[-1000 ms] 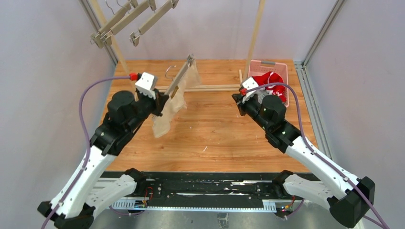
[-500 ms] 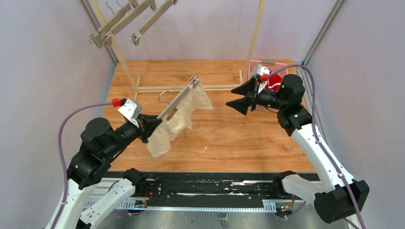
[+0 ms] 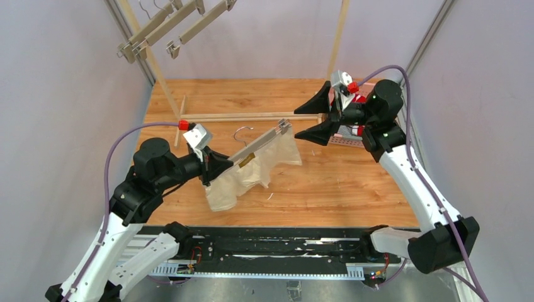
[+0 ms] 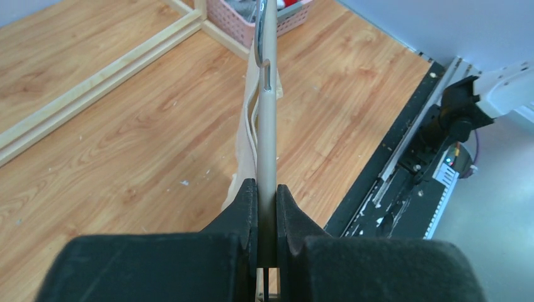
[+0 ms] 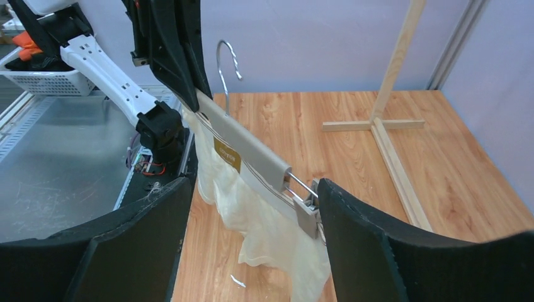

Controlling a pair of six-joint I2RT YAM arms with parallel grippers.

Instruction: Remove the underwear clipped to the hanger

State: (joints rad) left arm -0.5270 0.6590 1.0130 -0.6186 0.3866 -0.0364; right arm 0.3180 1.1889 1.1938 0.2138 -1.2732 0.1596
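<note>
My left gripper (image 3: 217, 168) is shut on one end of a beige clip hanger (image 3: 255, 150) and holds it above the table; in the left wrist view the bar (image 4: 267, 119) runs straight out from the gripper (image 4: 267, 195). Cream underwear (image 3: 252, 175) hangs clipped below the bar. My right gripper (image 3: 312, 121) is open, facing the hanger's far clip (image 5: 307, 215), which sits close to my right finger (image 5: 352, 239), not gripped. The cream underwear (image 5: 264, 229) droops in front of the open jaws. Red underwear (image 3: 360, 99) lies in the pink basket (image 3: 345, 141), mostly hidden by the right wrist.
Three bare hangers (image 3: 170, 28) hang on the wooden rack at the back left. The rack's base bar (image 3: 252, 116) and upright post (image 3: 337, 44) cross the back of the table. The metal rail (image 3: 252, 248) runs along the near edge.
The left arm carried the hanger and cream underwear toward the near edge. The right gripper opened, rose from the basket and turned to face the hanger's clip end.
</note>
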